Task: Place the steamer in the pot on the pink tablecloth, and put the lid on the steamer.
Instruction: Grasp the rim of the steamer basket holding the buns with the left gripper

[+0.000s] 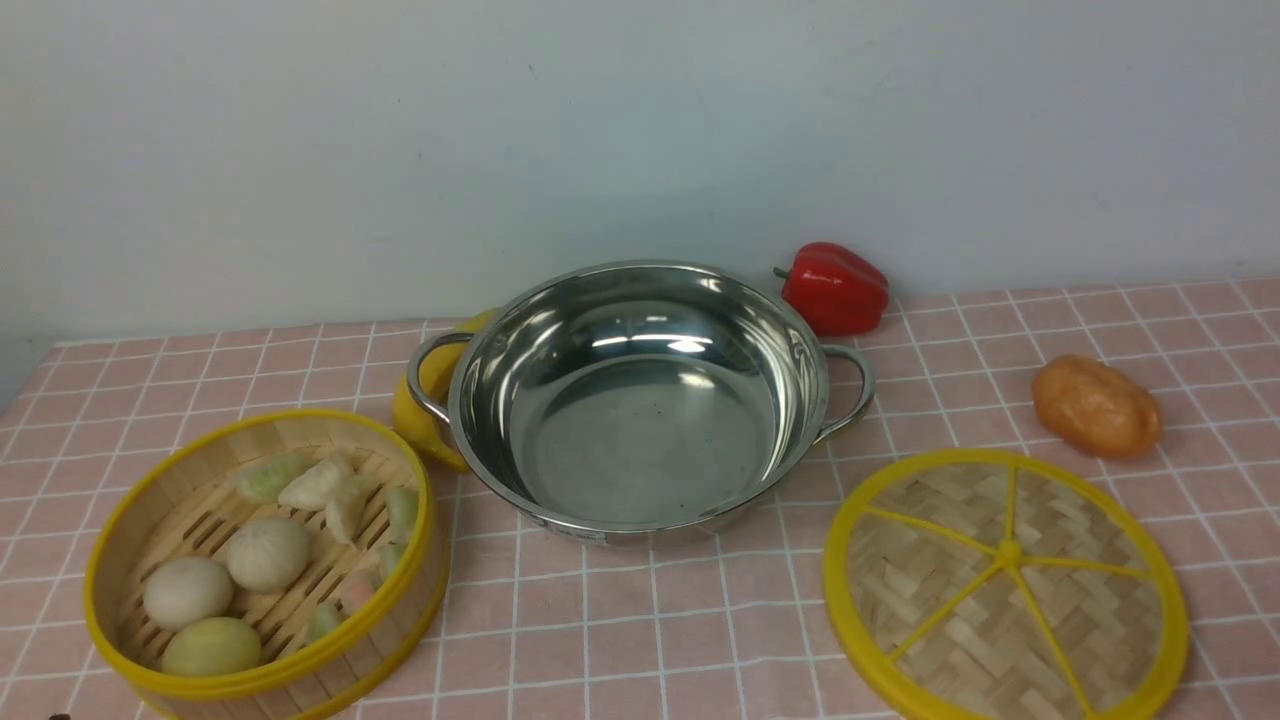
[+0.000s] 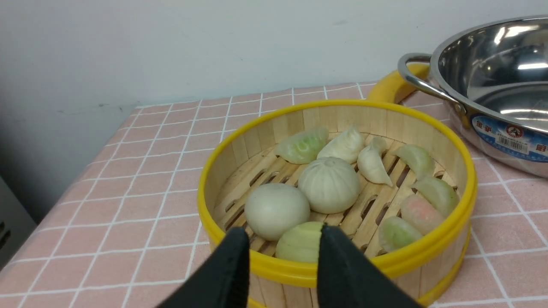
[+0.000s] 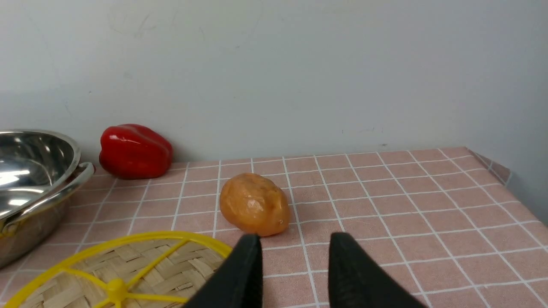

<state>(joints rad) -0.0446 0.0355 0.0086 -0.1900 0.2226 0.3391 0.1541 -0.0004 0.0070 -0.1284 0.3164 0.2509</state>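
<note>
steamer (image 1: 270,416): on the pink tablecloth (image 1: 700,620), front left, just beside the pot; three buns (image 2: 329,185) and several dumplings (image 2: 302,145) lie on its slatted floor
pot (image 1: 640,440): mid-cloth; bare steel floor
lid (image 1: 1005,590): flat on the cloth, front right, apart from the pot
left gripper (image 2: 283,233): jaws partly parted, holding nothing; at the steamer's near rim
right gripper (image 3: 295,237): jaws partly parted, holding nothing; over the cloth beside the lid's edge

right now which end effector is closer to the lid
Right. The right end effector is open just beside the lid, at its rim. The left end effector is at the near rim of the steamer, with the pot between steamer and lid.
</note>
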